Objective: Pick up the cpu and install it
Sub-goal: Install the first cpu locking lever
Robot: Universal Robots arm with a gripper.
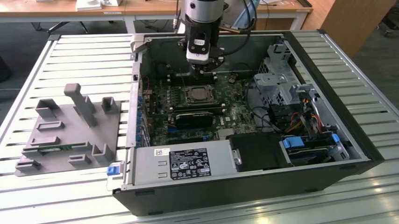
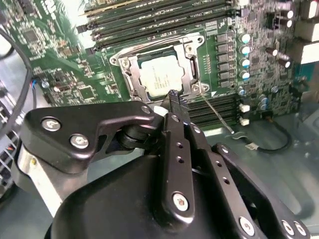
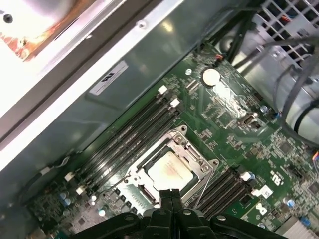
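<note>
Closed claw (image 2: 173, 95) hovers above the cpu (image 2: 159, 74), flanked by memory slots (image 2: 149, 22)

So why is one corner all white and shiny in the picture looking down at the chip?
In the first wrist view, bright light bounces off the metal case wall and washes that corner out, while the cpu stays clear. In the second wrist view, the black hand sits close and dark, with a small white glare patch beyond the memory slots.

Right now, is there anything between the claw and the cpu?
Nothing: in both wrist views the claw is shut and empty above the socket frame's edge, with only open air between it and the cpu seated in the socket.
</note>
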